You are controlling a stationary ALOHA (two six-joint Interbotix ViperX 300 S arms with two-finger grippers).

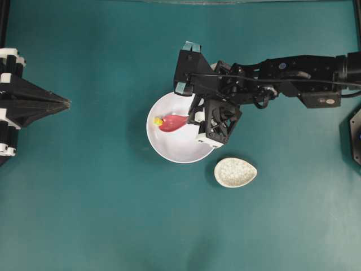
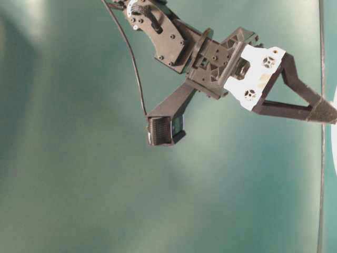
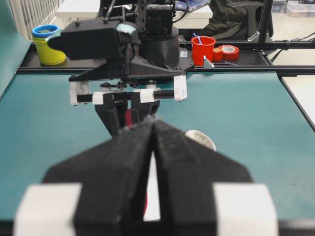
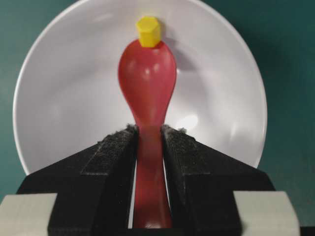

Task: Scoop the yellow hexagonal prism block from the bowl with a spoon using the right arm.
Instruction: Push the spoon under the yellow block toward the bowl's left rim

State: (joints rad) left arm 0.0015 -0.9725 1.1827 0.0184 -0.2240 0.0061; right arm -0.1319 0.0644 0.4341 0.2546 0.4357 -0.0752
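The white bowl (image 1: 169,153) sits mid-table. My right gripper (image 1: 192,119) reaches over its right side, shut on the handle of the pink-red spoon (image 1: 174,122). In the right wrist view the fingers (image 4: 118,147) clamp the spoon (image 4: 147,83) handle from both sides. The scoop lies inside the bowl (image 4: 64,98). The yellow hexagonal prism block (image 4: 148,31) rests at the scoop's far tip, touching it; from overhead the block (image 1: 158,121) is at the spoon's left end. My left gripper (image 1: 66,103) is shut and empty at the far left, pointing toward the bowl.
A speckled off-white spoon rest (image 1: 235,172) lies just right of and below the bowl. In the left wrist view a red cup (image 3: 203,49) and a yellow cup (image 3: 48,46) stand on a rail beyond the table's far edge.
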